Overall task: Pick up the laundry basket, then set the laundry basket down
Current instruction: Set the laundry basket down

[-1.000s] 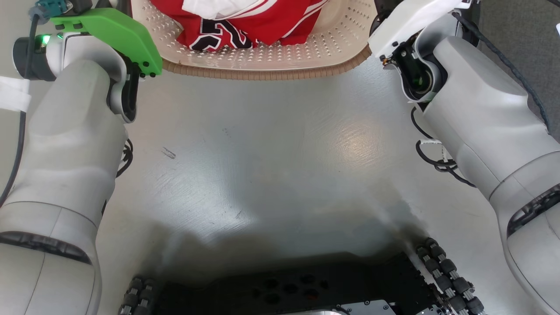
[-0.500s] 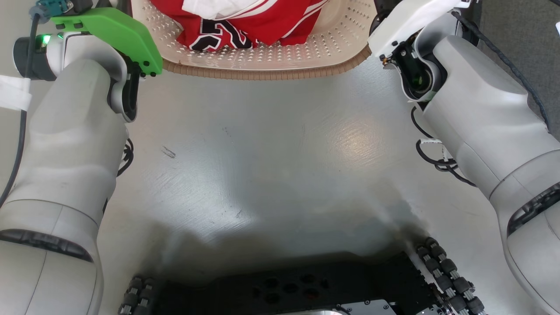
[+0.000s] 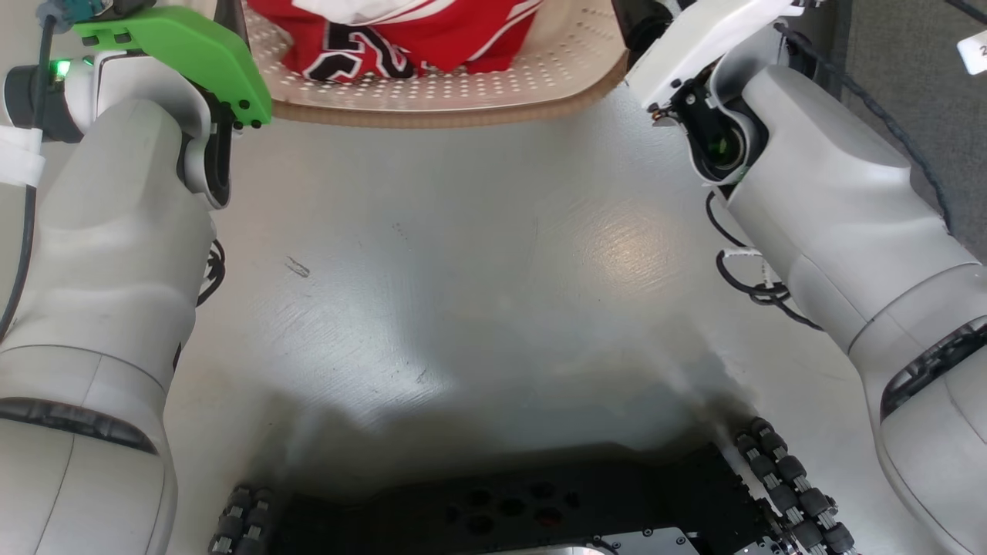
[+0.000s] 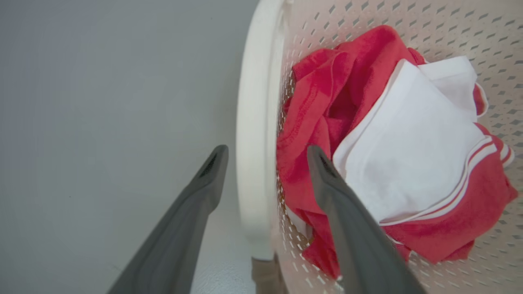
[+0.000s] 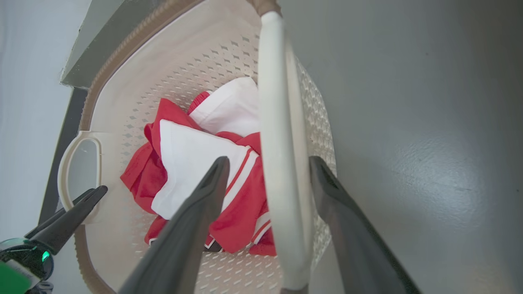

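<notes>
Nearest the head camera sits the robot's black base [image 3: 493, 501] with two roller wheels [image 3: 786, 482], one at each front corner, on a scuffed grey floor [image 3: 463, 270]. Two pale forearms reach forward, the left forearm [image 3: 108, 254] carrying one green bracket [image 3: 185, 54] at its wrist, the right forearm [image 3: 833, 231] trailing black cable. Beyond them lies the one laundry basket [image 3: 463, 96], its brown rim [image 3: 447, 117] at the top edge between the two wrists; I cannot tell whether it rests on the floor. It has two white loop handles. The left gripper [image 4: 266, 154] straddles the left handle [image 4: 255, 122], one finger outside the basket and one inside, both fingers spread with a gap to the handle. The right gripper [image 5: 269, 163] likewise straddles the right handle [image 5: 278, 122], fingers spread, the outer one just beside the loop. Inside the basket lies crumpled red and white clothing [image 4: 408, 143]; whether it is one piece or two, I cannot tell.
</notes>
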`<state>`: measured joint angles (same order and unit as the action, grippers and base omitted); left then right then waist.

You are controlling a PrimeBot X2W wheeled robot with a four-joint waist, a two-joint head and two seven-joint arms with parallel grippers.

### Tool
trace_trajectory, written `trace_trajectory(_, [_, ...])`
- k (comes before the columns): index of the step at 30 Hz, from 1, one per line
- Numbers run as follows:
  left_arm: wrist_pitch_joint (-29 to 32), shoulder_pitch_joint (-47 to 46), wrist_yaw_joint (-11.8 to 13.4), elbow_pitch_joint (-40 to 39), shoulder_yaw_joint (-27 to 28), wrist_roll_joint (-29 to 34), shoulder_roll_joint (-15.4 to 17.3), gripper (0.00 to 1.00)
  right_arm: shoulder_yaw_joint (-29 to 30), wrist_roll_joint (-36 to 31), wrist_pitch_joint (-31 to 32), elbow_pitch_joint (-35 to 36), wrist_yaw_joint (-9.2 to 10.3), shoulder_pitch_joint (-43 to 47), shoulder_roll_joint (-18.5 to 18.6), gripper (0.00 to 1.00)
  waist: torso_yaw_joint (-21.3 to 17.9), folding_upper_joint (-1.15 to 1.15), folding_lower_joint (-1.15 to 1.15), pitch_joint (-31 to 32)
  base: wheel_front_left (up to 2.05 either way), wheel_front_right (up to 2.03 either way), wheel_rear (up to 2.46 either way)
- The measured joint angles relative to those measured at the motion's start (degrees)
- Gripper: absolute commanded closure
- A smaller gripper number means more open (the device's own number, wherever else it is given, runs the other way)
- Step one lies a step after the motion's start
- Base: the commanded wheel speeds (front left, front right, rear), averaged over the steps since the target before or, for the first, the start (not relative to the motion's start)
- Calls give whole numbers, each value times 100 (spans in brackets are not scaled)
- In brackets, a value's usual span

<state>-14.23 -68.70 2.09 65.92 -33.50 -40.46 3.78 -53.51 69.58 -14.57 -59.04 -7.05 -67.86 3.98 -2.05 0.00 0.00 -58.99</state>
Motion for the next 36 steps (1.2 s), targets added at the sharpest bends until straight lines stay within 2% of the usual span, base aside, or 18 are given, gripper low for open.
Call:
trace_trajectory(22, [-1,1,-59,87,52,-1,-1,0,-77,22,-1,-204,-1,-3,-24,0,-21,0,0,160,0,0,0])
trace_trajectory(36, [-2,338,-218,170,189,-19,76,0,-23,14,-1,-397,-1,52,-30,0,-105,0,0,671,0,0,0])
